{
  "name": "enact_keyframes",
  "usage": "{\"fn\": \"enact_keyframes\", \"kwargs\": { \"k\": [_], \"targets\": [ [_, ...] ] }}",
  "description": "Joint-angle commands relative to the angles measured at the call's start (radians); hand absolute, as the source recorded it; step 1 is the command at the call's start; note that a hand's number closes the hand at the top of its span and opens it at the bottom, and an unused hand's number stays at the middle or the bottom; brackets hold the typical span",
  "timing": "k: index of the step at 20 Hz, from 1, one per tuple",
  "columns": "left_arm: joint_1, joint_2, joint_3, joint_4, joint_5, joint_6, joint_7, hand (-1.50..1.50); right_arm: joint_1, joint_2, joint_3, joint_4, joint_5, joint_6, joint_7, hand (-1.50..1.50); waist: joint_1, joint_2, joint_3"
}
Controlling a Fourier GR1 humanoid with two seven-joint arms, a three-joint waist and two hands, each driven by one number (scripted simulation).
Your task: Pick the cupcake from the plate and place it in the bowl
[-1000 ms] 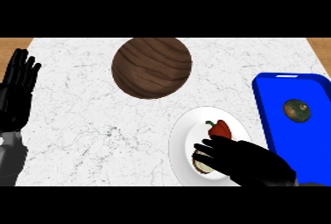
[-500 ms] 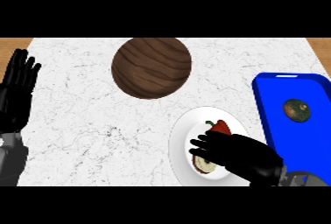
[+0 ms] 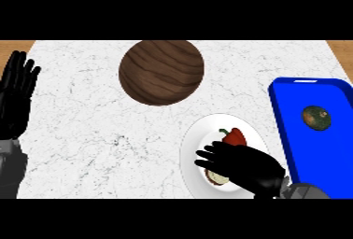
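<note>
while the right hand reaches over the cupcake, a red pepper sits beside.

Wood-grain bowl, marble counter

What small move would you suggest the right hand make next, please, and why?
Probably close the fingers round the cupcake: the right hand lies over it on the plate, and the cupcake hasn't been lifted yet. The bowl sits farther up the counter.
</note>
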State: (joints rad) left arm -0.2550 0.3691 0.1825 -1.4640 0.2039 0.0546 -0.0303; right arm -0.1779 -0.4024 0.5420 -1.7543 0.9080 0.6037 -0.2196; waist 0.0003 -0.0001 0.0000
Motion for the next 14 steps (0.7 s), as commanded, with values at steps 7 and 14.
{"fn": "enact_keyframes", "kwargs": {
  "k": [7, 14],
  "targets": [
    [0.046, -0.064, -0.026, -0.139, -0.053, 0.036, 0.076, 0.00, 0.011, 0.064, -0.034, 0.100, 0.099, -0.013, -0.050, -1.50, 0.001, -0.001, 0.000],
    [-0.004, -0.022, 0.030, -0.079, -0.036, -0.016, 0.090, 0.00, -0.035, 0.153, -0.030, 0.280, 0.200, -0.072, -0.046, -1.50, 0.002, 0.000, 0.000]
  ]
}}
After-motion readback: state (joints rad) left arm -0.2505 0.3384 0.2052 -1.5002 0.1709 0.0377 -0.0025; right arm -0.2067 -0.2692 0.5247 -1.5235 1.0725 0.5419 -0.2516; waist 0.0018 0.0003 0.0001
